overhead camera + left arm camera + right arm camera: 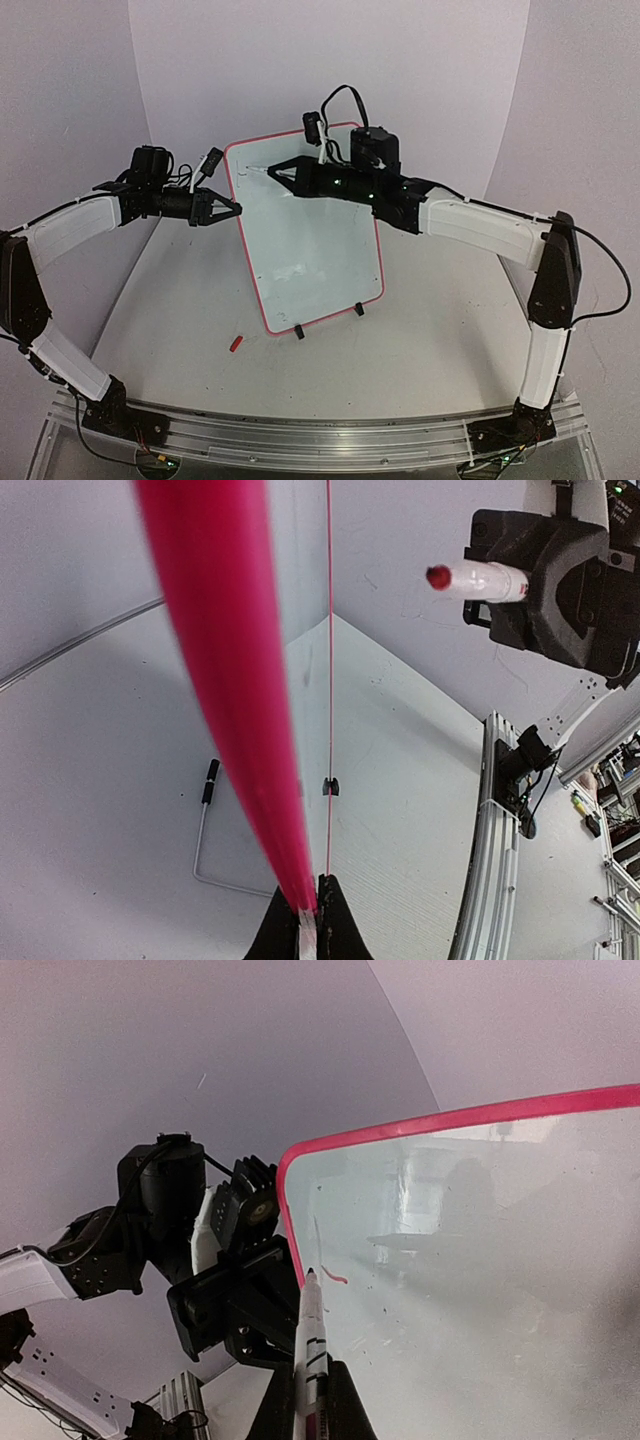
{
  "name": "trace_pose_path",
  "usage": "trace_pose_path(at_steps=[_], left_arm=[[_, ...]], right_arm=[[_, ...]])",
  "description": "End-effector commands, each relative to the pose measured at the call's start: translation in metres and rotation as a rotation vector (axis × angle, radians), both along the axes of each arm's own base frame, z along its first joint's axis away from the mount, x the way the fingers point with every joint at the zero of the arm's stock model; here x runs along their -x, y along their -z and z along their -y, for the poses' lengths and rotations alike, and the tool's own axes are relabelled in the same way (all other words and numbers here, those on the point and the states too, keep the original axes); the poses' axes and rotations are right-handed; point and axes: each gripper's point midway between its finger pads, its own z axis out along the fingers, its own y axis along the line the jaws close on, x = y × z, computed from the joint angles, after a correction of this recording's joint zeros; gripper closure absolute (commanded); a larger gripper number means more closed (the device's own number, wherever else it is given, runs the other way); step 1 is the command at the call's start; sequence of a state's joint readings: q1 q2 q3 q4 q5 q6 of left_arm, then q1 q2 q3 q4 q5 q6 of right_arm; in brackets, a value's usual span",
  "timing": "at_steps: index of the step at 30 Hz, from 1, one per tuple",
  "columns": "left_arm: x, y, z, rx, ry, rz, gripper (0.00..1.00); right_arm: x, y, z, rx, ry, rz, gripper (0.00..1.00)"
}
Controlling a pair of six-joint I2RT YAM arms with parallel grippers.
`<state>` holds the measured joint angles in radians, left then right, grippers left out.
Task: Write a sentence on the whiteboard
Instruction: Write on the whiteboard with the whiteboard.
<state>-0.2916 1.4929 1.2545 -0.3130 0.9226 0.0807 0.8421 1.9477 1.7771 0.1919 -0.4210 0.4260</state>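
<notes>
The whiteboard, glossy white with a red-pink rim, leans on its stand in the middle. My left gripper is shut on its left rim, which runs up as a blurred red band from the jaws in the left wrist view. My right gripper is shut on a red-and-white marker, tip at the board's upper left corner. Of the sentence only one short reddish stroke shows, beside the tip. I cannot tell if the tip touches the board.
A small red marker cap lies on the table in front of the board's lower left corner. Black clips and a wire stand leg hold the board. Curved white backdrop walls rise behind and to both sides.
</notes>
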Motion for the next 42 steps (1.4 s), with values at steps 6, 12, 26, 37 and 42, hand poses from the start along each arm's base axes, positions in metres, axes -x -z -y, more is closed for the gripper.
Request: trace_pose_path(at_steps=[6, 12, 26, 37, 42], left_arm=[[0.008, 0.021, 0.007, -0.057, 0.029, -0.012, 1.0], [0.009, 0.022, 0.008, -0.059, 0.033, -0.015, 1.0], [0.01, 0.023, 0.011, -0.064, 0.039, -0.014, 1.0], [0.011, 0.024, 0.012, -0.068, 0.042, -0.014, 1.0], [0.011, 0.024, 0.012, -0.068, 0.044, -0.012, 1.0]], right_arm=[[-0.004, -0.043, 0.0, -0.081, 0.009, 0.084, 1.0], [-0.012, -0.039, -0.004, -0.075, 0.032, 0.082, 1.0], [-0.029, -0.02, -0.006, -0.033, 0.094, 0.05, 1.0], [-0.025, 0.006, 0.001, 0.018, 0.107, 0.011, 1.0], [-0.019, 0.016, 0.007, 0.035, 0.104, -0.013, 1.0]])
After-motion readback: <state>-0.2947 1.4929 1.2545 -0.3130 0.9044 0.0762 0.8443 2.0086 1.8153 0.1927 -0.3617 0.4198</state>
